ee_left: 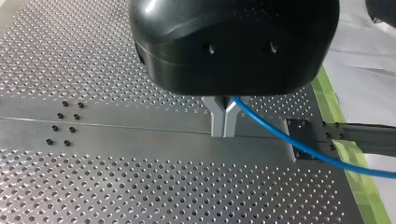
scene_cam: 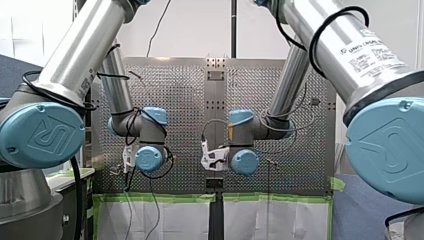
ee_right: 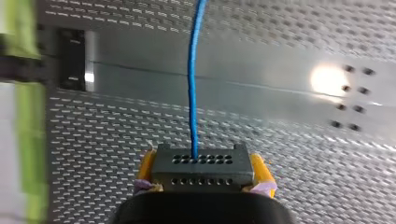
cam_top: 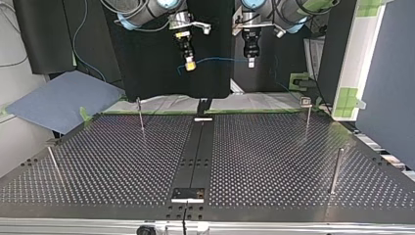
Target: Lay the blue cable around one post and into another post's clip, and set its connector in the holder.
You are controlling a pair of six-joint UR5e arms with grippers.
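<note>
Cataloguing the counter (cam_top: 293, 161): a shiny, reflective metal plate pierced by a regular grid of small round holes, with a smooth unpierced strip down its middle. Four thin upright metal rods stand on it. Read from the counter's centre in the top view, they are:
- the 10 o'clock post (cam_top: 141, 117)
- the 2 o'clock post (cam_top: 308, 120), which has a small pale head
- the 3 o'clock post (cam_top: 336, 171)
- the 9 o'clock post (cam_top: 53, 162)

Blue cable (ee_left: 289, 142): thin, round and smooth-jacketed. It is strung in the air between the two claws at the top view's 12 o'clock, above the counter's far end and well apart from every post.

Connector (ee_right: 201, 163): a dark grey rectangular block, its face drilled with two rows of small holes, with the cable entering the upper row.

Right claw (ee_right: 204, 170): yellow pads clamped on the connector's two sides.

Left claw (ee_left: 224, 122): a glossy black rounded housing with two grey metal fingers pinched together on the cable.
</note>
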